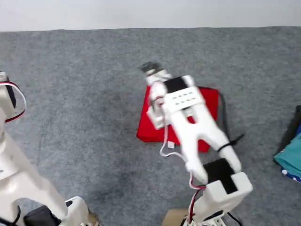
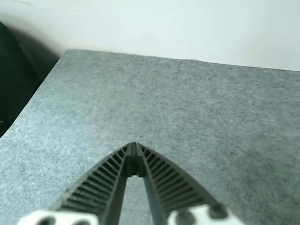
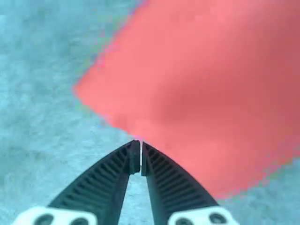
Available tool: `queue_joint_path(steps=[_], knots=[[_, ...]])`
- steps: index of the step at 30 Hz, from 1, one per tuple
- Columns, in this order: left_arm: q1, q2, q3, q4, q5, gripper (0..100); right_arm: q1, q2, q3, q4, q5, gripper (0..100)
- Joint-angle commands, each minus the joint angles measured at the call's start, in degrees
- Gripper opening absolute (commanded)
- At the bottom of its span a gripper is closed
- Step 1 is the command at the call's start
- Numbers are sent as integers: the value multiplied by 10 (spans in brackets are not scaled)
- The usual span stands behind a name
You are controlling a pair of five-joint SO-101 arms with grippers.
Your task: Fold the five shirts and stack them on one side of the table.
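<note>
While the right gripper (image 3: 140, 149) hangs low over the grey tabletop (image 1: 84, 94), its two black ribbed fingers (image 3: 105, 180) are pressed together at the tips, and nothing is held between them. Directly in front of these tips lies the red shirt (image 3: 211, 84), folded to a flat shape with straight edges. One corner of it points out to the side of the gripper. Its nearest edge passes very close to the fingertips, but I cannot tell if they touch the cloth. Under the fingers themselves is grey felt. In the high view the white right arm (image 1: 197, 127) stretches across the red shirt, so that red shows on both sides of the arm. The shirt lies flat on the tabletop.

The left gripper (image 2: 136, 152) is closed too, its two fingers meeting at the tips with nothing between them. It is held above the grey tabletop, which goes on in front of it up to a white wall (image 2: 187, 23). The left arm (image 1: 19, 183) stands well apart from the red shirt.

Far to the side of the right gripper, at the edge of the tabletop, is a piece of teal cloth (image 1: 290, 157). It is cut off by the frame and lies well apart from the red shirt.
</note>
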Motion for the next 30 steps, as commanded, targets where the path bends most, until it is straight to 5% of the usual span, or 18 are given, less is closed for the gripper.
queue_joint_path(steps=[1, 8, 16, 25, 30], knots=[[-3, -14, -2, 11, -7, 4, 78, -16, -24, -71, 13, 9], [-4, -14, -2, 11, -7, 4, 160, 135, -40, -270, 68, 9], [-4, -14, -2, 11, -7, 4, 153, 135, -138, -101, -27, 9], [-4, -14, -2, 11, -7, 4, 162, 65, -156, -28, -102, 15], [-4, -14, -2, 11, -7, 4, 166, 71, -154, 11, -214, 237]])
